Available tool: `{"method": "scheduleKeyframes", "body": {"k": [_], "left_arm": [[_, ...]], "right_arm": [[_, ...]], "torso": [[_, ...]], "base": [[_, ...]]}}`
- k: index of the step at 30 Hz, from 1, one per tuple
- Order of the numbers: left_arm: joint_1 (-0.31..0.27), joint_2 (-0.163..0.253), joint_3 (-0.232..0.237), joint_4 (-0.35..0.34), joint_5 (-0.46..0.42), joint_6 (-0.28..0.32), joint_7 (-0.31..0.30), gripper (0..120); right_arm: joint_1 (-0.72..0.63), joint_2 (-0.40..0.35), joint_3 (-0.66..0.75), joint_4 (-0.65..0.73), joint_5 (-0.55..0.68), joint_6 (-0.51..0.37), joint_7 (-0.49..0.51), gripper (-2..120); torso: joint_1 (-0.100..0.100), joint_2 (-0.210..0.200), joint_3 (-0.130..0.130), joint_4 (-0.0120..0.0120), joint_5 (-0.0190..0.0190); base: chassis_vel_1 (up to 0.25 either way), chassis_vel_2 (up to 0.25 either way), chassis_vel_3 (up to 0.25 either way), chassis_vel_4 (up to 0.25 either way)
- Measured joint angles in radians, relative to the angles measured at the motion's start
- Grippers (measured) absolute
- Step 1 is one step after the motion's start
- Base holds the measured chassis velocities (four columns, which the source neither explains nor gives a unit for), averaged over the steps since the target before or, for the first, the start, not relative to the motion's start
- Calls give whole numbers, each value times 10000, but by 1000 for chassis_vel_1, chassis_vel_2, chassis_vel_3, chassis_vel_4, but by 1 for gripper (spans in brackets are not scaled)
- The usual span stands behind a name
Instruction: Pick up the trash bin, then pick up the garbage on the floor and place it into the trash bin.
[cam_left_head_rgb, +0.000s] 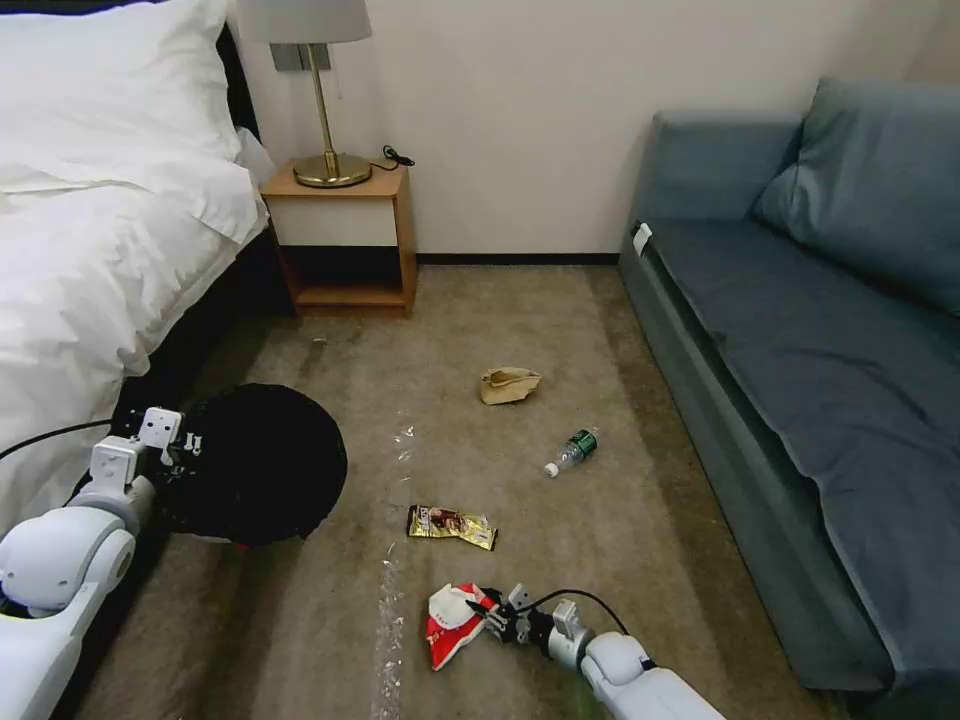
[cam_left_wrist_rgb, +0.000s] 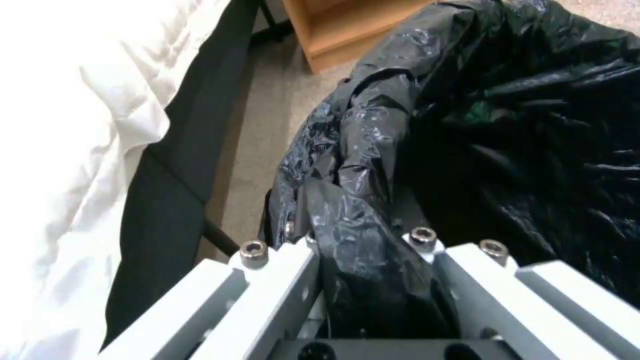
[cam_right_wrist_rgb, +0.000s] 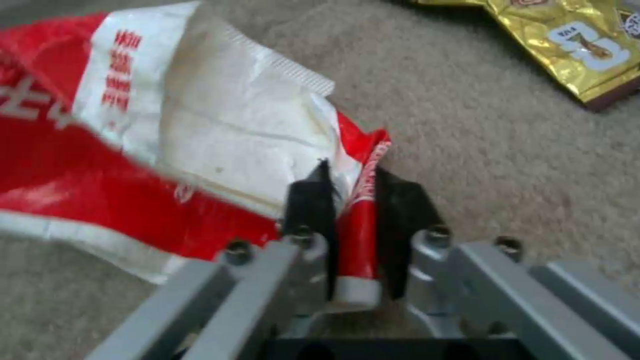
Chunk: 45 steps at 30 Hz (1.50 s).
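Note:
The trash bin (cam_left_head_rgb: 255, 465) hangs by the bed, its black bag (cam_left_wrist_rgb: 507, 115) over the rim. My left gripper (cam_left_head_rgb: 190, 443) is shut on the bin's bagged rim (cam_left_wrist_rgb: 370, 240). Low in the head view, my right gripper (cam_left_head_rgb: 488, 612) is closing on an edge of the red-and-white snack wrapper (cam_left_head_rgb: 448, 622), between the black pads (cam_right_wrist_rgb: 308, 205). The wrapper (cam_right_wrist_rgb: 153, 145) spreads over the floor (cam_left_head_rgb: 640, 540). Further garbage lies there: a gold-brown wrapper (cam_left_head_rgb: 451, 525), also seen from the right wrist (cam_right_wrist_rgb: 573, 40), a crumpled tan paper bag (cam_left_head_rgb: 509, 384) and a green bottle (cam_left_head_rgb: 573, 451).
A white bed (cam_left_head_rgb: 90, 260) borders the left side, with a wooden nightstand (cam_left_head_rgb: 345, 240) and lamp (cam_left_head_rgb: 322, 100) at the back. A grey-blue sofa (cam_left_head_rgb: 810, 330) runs along the right. Open carpet lies between them.

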Motion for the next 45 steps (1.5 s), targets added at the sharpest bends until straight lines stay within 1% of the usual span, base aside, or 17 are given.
{"method": "scheduleKeyframes", "body": {"k": [1, 2, 3, 5, 20, 28, 42, 44, 45], "left_arm": [[-2, 1, -1, 30, 3, -39, 4, 4], [-2, 1, -1, 30, 3, -39, 4, 4], [-2, 1, -1, 60, 14, -88, 10, 4], [1, 0, -3, 76, 33, -148, 23, 4], [42, 24, -32, 120, 47, -338, 54, 4], [-21, 10, 0, 221, 53, -385, 69, 4], [-233, -120, 205, 449, 67, -461, 81, 4], [-344, -177, 378, 502, 65, -497, 85, 4], [-344, -177, 378, 502, 65, -497, 85, 4]], "right_arm": [[-6, 17, 18, -10, 1, 5, -7, 7], [-6, 17, 18, -10, 1, 5, -7, 7], [-12, 39, 33, -23, 3, 15, -11, 2], [-25, 55, 62, -26, 4, 22, -16, 0], [-96, 58, 234, 215, -11, 4, -112, 0], [-140, -64, 300, 583, 8, -45, -145, 0], [-211, -266, 721, 1733, 494, -205, -328, 0], [-144, -324, 890, 2264, 841, -326, -337, 0], [-144, -324, 890, 2264, 841, -326, -337, 0]], "torso": [[0, 0, 0, 0, 0], [0, 0, 0, 0, 0], [0, 0, 0, 1, 1], [0, 0, 0, 1, 0], [0, 0, 1, 1, 0], [0, 0, 1, 1, 0], [0, 0, 1, 1, 0], [0, 0, 1, 0, 2], [0, 0, 1, 0, 2]], "base": [[0, 0, 0, 0], [0, 0, 0, 0], [0, 0, 0, 0], [0, 0, 0, 0], [0, 0, 0, 0], [0, 0, 0, 0], [0, 0, 0, 0], [0, 0, 0, 0], [0, 0, 0, 0]]}}
